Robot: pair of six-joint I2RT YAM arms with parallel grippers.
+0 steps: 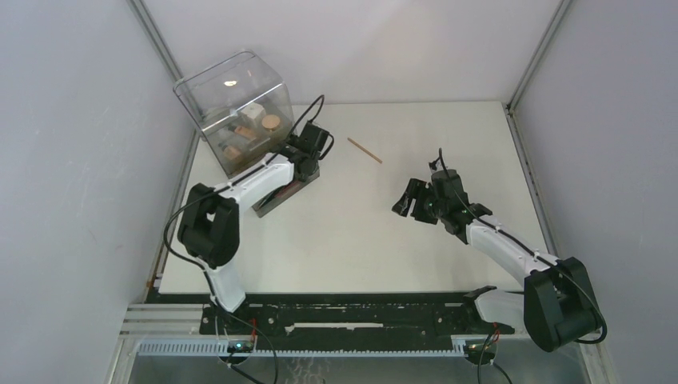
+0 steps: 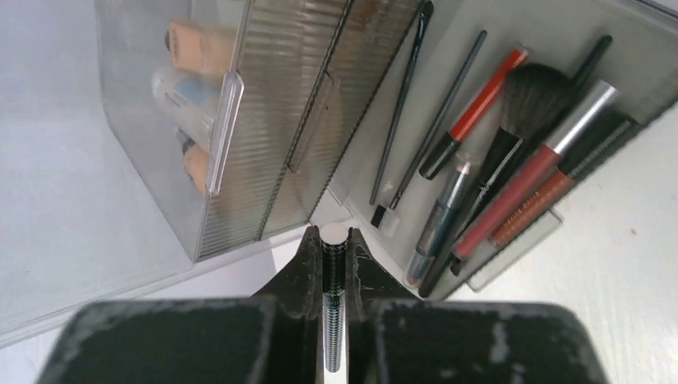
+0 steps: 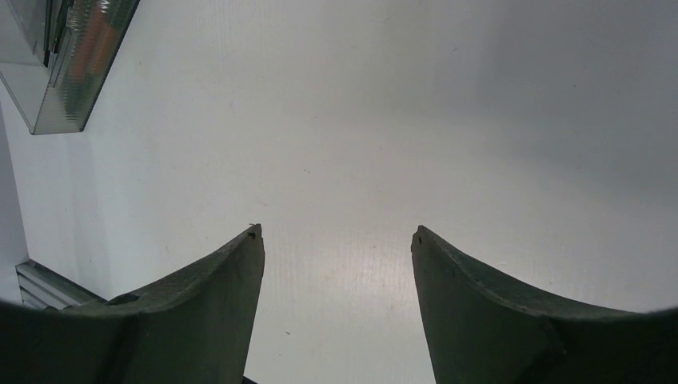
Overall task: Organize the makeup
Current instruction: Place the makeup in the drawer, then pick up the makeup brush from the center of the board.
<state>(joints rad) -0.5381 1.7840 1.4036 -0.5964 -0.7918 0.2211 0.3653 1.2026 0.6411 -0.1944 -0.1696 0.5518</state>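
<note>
My left gripper (image 2: 334, 237) is shut on a thin, dark, patterned makeup stick (image 2: 333, 298) with a white end cap. It hangs just in front of the clear box (image 2: 240, 120) and beside the pulled-out drawer tray (image 2: 552, 24). The tray holds thin black brushes (image 2: 404, 104), a big powder brush (image 2: 534, 96), a red lip tube (image 2: 488, 92) and a red-and-silver tube (image 2: 544, 172). In the top view the left gripper (image 1: 304, 160) is at the box's front right corner. My right gripper (image 1: 409, 202) (image 3: 336, 234) stands open and empty over the bare table.
The clear box (image 1: 232, 104) with ribbed drawers stands at the back left, with compacts and bottles inside. The open drawer (image 1: 284, 192) juts out towards the table's middle. A thin tan stick (image 1: 364, 150) lies alone on the table behind the right gripper.
</note>
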